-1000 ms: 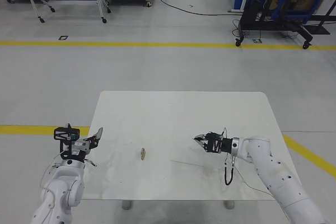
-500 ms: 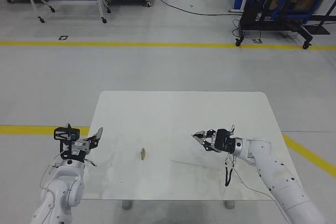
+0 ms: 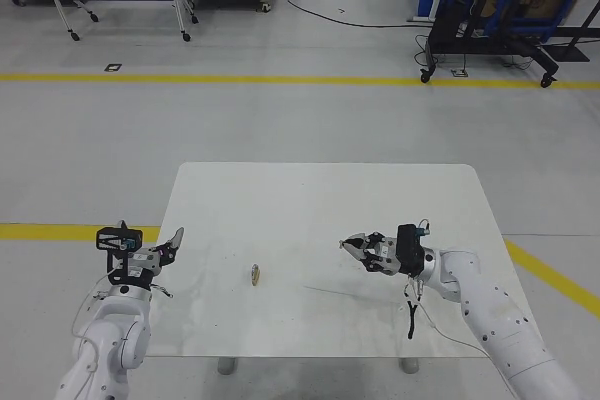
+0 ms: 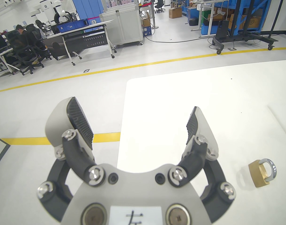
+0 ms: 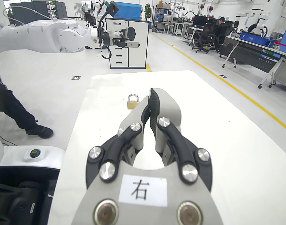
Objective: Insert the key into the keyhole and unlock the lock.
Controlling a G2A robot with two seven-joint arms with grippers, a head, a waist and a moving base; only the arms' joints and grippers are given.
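My left gripper [image 4: 133,115] hung at the left edge of the table [image 3: 320,200]. Its fingers [image 4: 56,122] were spread wide apart. One finger was over the floor [image 4: 63,94] and the other was over the white table top. The black pads [image 4: 194,122] with little ridges faced each other across the gap.

My right gripper [image 5: 149,99] was over the table, a bit right of the middle, and it pointed left. Its two fingers were pressed together at the tips. I could not tell if anything thin was pinched between them.

The lock [image 3: 255,273] lay on the table between my two grippers, closer to the near edge than the far one. It was to the right of my left gripper and to the left of my right one. It touched neither and was well apart from both. It was a small gold block with a silver loop on it, and the loop looked shut. From my right wrist I saw it straight ahead of my closed fingers, with my left arm [image 5: 39,36] far behind it.

A black cable [image 3: 410,310] hung from my right arm [image 3: 480,300]. A yellow line [image 3: 40,231] ran across the floor to the left of the table.
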